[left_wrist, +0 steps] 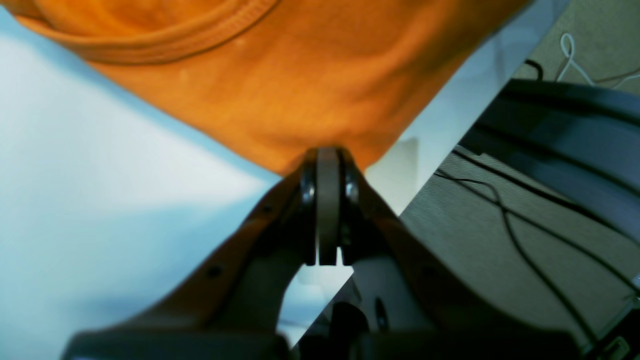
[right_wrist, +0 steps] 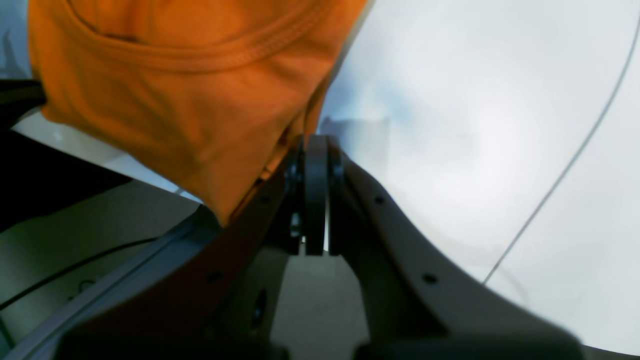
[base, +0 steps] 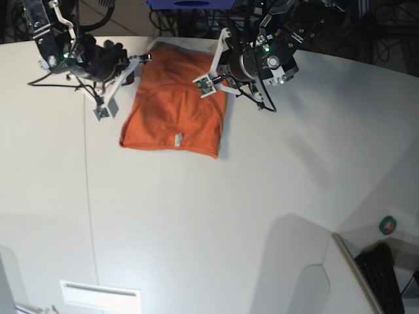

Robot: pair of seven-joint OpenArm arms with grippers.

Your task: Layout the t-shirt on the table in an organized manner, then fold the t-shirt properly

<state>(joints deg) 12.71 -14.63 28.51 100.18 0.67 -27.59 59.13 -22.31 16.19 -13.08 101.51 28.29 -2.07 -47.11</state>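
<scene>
Plain orange soft cloth t-shirt: light, limp, drapes and slides; best pinched at shoulder corners or hem. Folded, rumpled, white tag near edge. Lies far-centre on matte white table. Left gripper shut and empty over shirt corner; right gripper likewise empty, just beside cloth.

Table front open; t-shirt between both arms.

A robotics lab: two robot arms reach over a big white worktop, with loose cables on the floor beyond the worktop's edge.
</scene>
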